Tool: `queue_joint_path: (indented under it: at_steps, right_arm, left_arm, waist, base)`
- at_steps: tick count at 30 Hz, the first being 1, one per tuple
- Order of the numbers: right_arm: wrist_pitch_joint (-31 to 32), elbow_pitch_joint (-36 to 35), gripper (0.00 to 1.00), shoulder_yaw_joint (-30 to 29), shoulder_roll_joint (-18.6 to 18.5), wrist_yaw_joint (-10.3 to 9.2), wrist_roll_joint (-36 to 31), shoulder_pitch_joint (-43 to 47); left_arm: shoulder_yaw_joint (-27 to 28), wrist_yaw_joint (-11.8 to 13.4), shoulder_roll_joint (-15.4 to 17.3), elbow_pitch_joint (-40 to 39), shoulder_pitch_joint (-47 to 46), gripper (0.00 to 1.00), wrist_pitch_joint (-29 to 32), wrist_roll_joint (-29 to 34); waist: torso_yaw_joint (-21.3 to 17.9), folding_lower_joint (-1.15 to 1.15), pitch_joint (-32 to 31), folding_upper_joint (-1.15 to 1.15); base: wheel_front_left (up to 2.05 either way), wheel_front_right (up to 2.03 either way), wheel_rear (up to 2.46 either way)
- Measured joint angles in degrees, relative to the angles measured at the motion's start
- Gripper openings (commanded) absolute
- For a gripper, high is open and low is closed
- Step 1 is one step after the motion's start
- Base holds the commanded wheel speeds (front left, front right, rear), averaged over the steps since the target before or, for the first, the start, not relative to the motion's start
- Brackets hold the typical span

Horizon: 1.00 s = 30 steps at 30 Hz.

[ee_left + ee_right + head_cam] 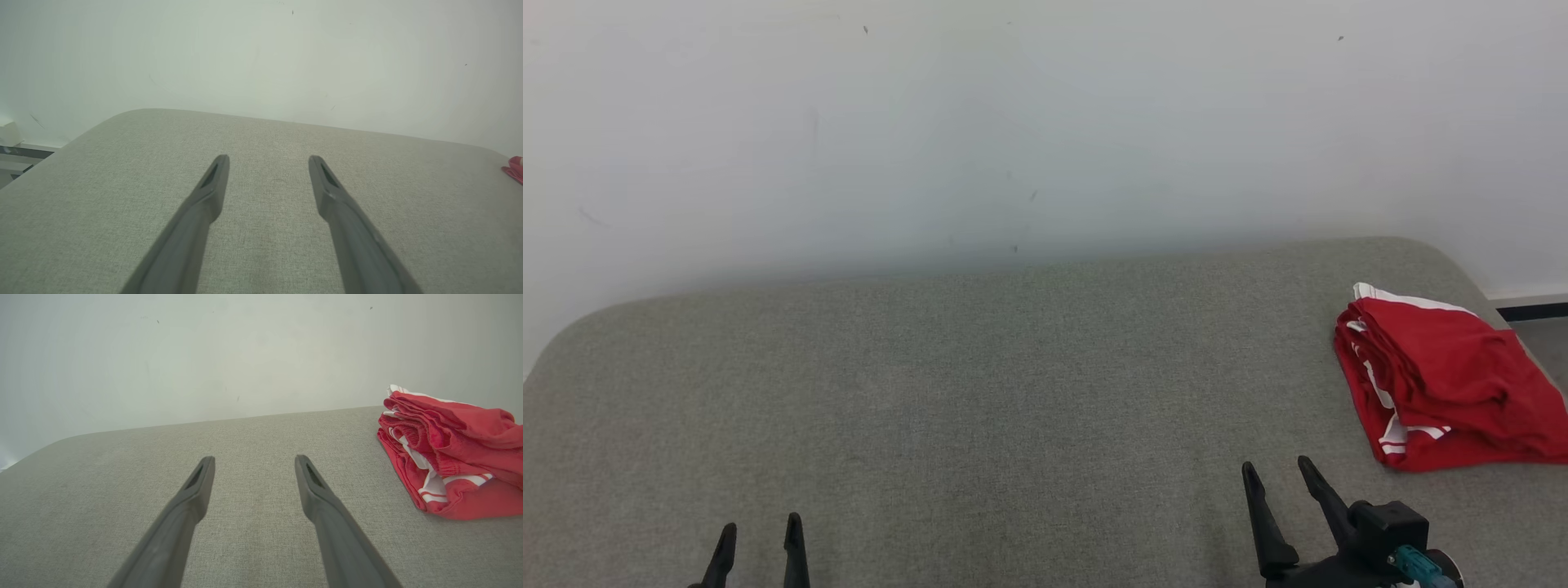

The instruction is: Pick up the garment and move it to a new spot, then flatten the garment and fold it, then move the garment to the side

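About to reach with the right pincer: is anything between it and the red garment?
Nothing visible. Plain grey cushion runs from the open right pincer to the folded red garment, which lies ahead and to its right, near the edge.

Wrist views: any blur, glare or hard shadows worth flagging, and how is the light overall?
Left wrist view: left tool softens near the lens, grey pad weave crisp. Right wrist view: red garment sharp, faint shadow beneath. Head view: even light, no glare on the wall.
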Motion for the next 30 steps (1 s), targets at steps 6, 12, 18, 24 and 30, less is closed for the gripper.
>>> queue_joint_path:
  at_steps: [6,12,18,24,30]
  right_arm:
    - [0.02,-0.05,1.0,0.1,0.05,0.0,0.01,0.0]
    - [0.1,0.52,0.0,0.19,0.04,0.0,0.01,0.33]
    - [1.36,2.45,0.0,-0.32,0.09,0.0,2.18,2.8]
    - [2.9,1.43,0.0,-1.56,0.14,0.0,8.61,2.74]
    - [4.34,0.04,0.0,-2.53,0.21,0.0,14.61,2.7]
  left_arm:
    - [-0.14,0.14,0.0,-0.13,0.0,1.0,0.0,-0.16]
    - [-0.23,0.49,-0.13,0.44,0.26,0.0,0.02,-0.16]
    - [0.08,0.45,-0.57,3.03,1.5,0.0,1.41,-2.13]
    - [0.34,0.01,-0.56,3.01,1.05,0.0,3.12,-8.89]
    - [0.29,-0.09,-0.54,2.56,0.62,0.0,4.54,-15.35]
  waist:
    - [-0.14,0.0,0.13,0.0]
    - [-0.3,0.0,0.17,0.0]
    - [-0.26,0.0,0.33,0.0]
    - [-0.13,0.0,0.65,0.0]
    - [-0.01,0.0,0.97,0.0]
  base:
    - [0.0,0.0,0.0]
    - [0.0,0.0,0.0]
    - [0.0,0.0,0.0]
    - [0.0,0.0,0.0]
    - [0.0,0.0,0.0]
